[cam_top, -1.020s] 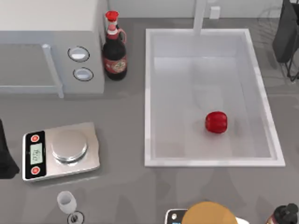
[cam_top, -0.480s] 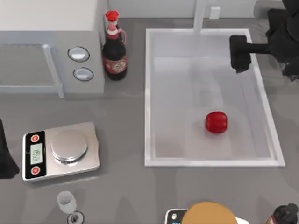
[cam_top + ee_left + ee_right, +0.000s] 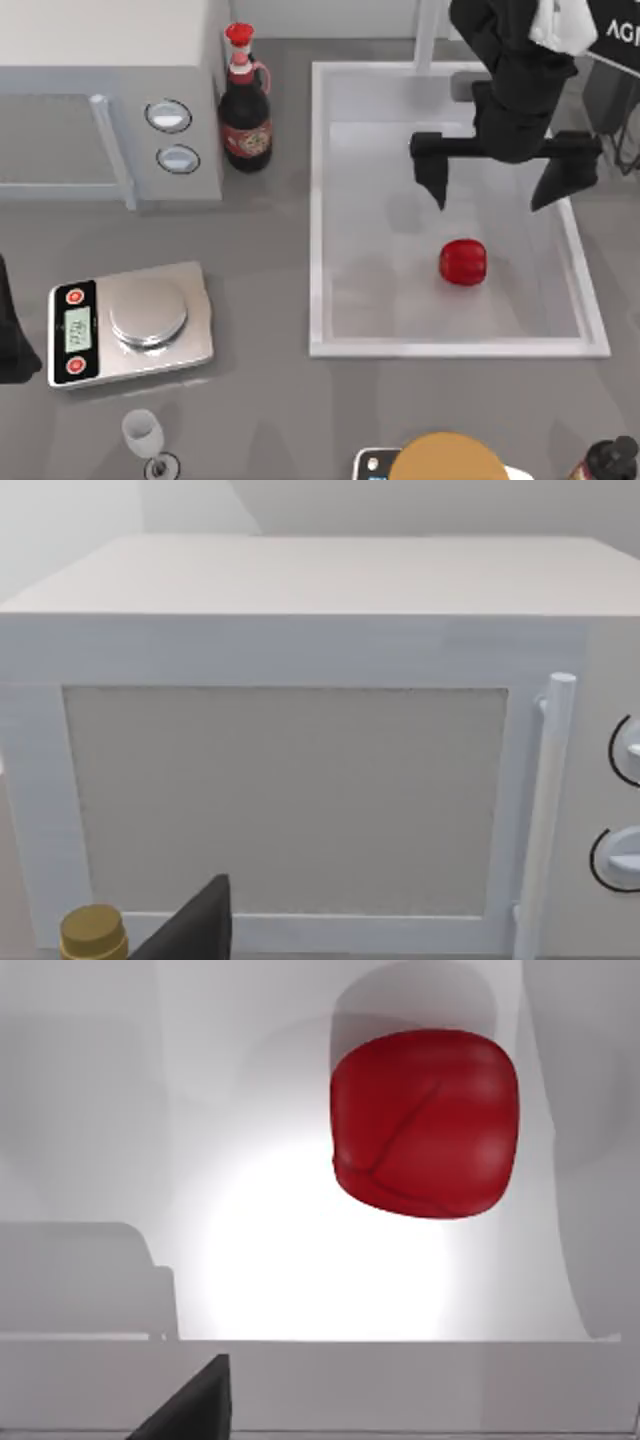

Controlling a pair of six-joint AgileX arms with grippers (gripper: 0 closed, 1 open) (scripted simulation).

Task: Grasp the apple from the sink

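Right pincer (image 3: 496, 190) spread wide above the far half of the white sink (image 3: 316, 200), fingers apart over the basin, red apple (image 3: 463, 262) lying free on the pale bottom nearer the front rim, left arm parked facing the microwave (image 3: 300, 760)

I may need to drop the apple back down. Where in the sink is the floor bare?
The sink floor is bare on the top view's left, between the left wall and the apple, and along the near wall. The faucet end is crowded: the right gripper hangs open there, above the apple.
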